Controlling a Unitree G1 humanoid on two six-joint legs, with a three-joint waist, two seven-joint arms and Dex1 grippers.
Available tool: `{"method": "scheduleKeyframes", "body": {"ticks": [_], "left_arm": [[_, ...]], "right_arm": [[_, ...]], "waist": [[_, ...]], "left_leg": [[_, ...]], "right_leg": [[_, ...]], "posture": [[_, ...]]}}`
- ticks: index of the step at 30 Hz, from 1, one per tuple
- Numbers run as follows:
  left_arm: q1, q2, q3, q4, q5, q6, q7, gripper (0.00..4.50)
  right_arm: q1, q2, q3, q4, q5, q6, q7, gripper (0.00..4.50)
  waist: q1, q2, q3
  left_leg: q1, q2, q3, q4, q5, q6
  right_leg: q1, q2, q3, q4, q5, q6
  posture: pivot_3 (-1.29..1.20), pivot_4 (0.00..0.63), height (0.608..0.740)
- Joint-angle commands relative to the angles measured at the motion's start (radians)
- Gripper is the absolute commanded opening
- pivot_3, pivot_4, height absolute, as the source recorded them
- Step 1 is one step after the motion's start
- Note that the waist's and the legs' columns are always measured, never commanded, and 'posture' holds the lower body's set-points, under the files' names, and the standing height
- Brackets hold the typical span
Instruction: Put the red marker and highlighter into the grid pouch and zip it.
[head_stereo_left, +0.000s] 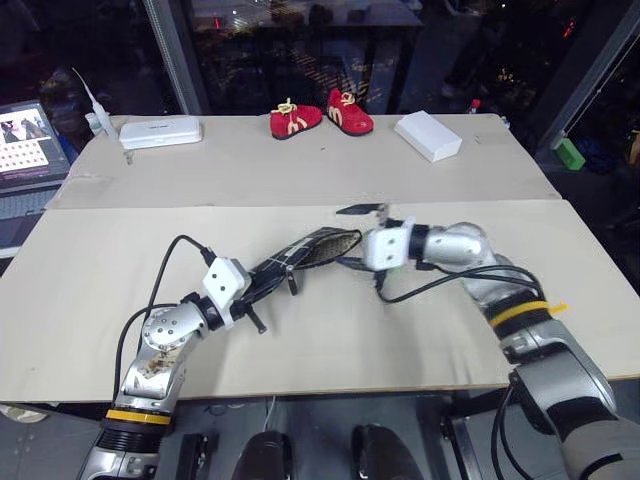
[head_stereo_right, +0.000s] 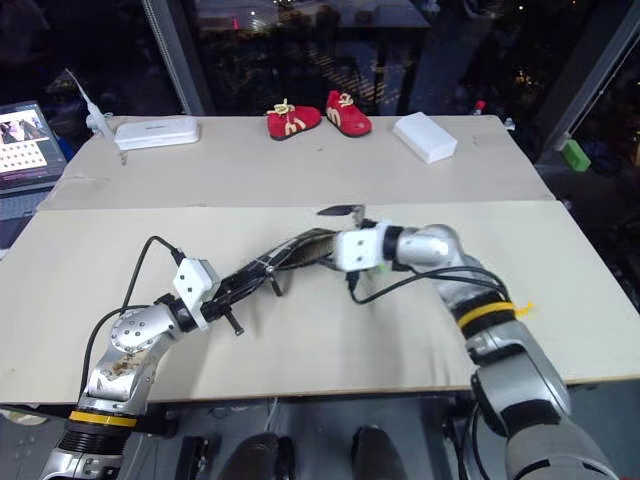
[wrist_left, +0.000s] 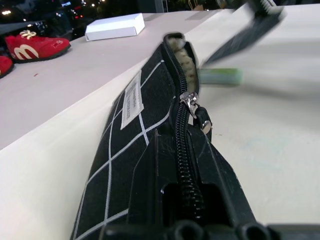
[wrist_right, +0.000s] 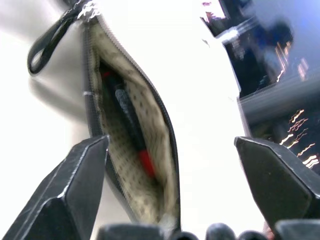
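Pouch: we hold the grid pouch (head_stereo_left: 318, 249) up off the table (head_stereo_left: 330, 330) by its closed end, mouth gaping toward our right arm; to do this step well we keep that grip firm and level so the opening stays spread.
Left gripper: our left gripper (head_stereo_left: 268, 283) is clamped tight on the pouch's zipped end, fingers along the zipper line.
Right gripper: our right gripper (head_stereo_left: 362, 237) stands with its fingers spread wide and nothing between them, just off the pouch mouth.
Highlighter: the highlighter (wrist_left: 220, 76) lies on the table just beyond the open mouth, apart from the right fingers; we judge it is the next thing to pick up, gripped across its flat sides and fed in lengthwise.
Marker: the red marker (wrist_right: 131, 131) already lies inside the pouch against the dotted lining, red end nearest the mouth.
Zipper pull: the slider (wrist_left: 188, 99) sits partway along; zipping waits until the highlighter is in.
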Motion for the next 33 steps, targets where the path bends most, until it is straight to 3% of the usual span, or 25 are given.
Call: {"method": "scheduleKeyframes", "body": {"ticks": [1,5,9,15,26,29,33], "left_arm": [[0.006,0.001,0.018,-0.040,-0.011,-0.014,0.011,0.00],[0.013,0.003,0.023,-0.046,-0.013,-0.010,0.019,0.00],[0.017,0.001,0.023,-0.053,-0.014,-0.008,0.027,0.00],[0.021,-0.001,0.021,-0.059,-0.014,-0.005,0.033,0.00],[0.015,-0.006,0.020,-0.056,-0.012,-0.005,0.046,0.00],[0.019,-0.006,0.021,-0.059,-0.012,-0.006,0.048,0.00],[0.019,-0.007,0.020,-0.061,-0.011,-0.006,0.051,0.00]], "right_arm": [[-0.004,0.000,-0.166,-0.130,0.222,0.342,-0.033,4.44],[0.032,0.026,-0.186,-0.140,0.168,0.508,-0.169,4.44],[0.091,0.066,-0.102,-0.142,0.042,0.631,-0.278,4.44],[0.074,0.132,-0.120,-0.090,-0.008,0.770,-0.407,4.44],[0.051,0.202,-0.159,0.077,-0.022,0.869,-0.453,4.44],[0.052,0.202,-0.159,0.097,-0.039,0.876,-0.454,3.71],[0.057,0.195,-0.156,0.099,-0.051,0.873,-0.446,2.33]], "waist": [[-0.005,0.000,0.000],[-0.006,0.000,0.000],[-0.005,0.000,0.000],[-0.004,0.000,0.000],[-0.006,0.000,0.000],[-0.005,0.000,0.000],[-0.005,0.000,0.000]], "left_leg": [[0.001,0.000,0.000,0.000,0.000,0.000],[0.004,0.001,0.000,0.000,0.000,0.000],[0.003,0.000,0.001,0.000,0.000,0.000],[-0.002,-0.001,0.002,0.000,0.000,0.000],[-0.001,-0.001,0.004,0.000,0.000,0.000],[0.003,-0.001,0.004,0.000,0.000,0.000],[0.003,-0.001,0.003,0.000,0.000,0.000]], "right_leg": [[0.000,0.000,0.001,0.000,0.000,0.000],[0.001,0.000,0.000,0.002,0.001,-0.001],[0.000,0.000,0.000,0.002,0.000,-0.001],[-0.005,0.000,0.002,0.001,0.001,0.000],[-0.003,0.002,0.002,0.001,0.001,0.000],[0.001,0.002,0.001,0.001,0.001,0.000],[0.001,0.002,0.001,0.001,0.001,0.000]], "posture": [[0.00,0.150,0.740],[0.00,0.150,0.740],[0.00,0.150,0.740],[0.00,0.150,0.740],[0.00,0.150,0.740],[0.00,0.150,0.740],[0.00,0.150,0.740]]}}
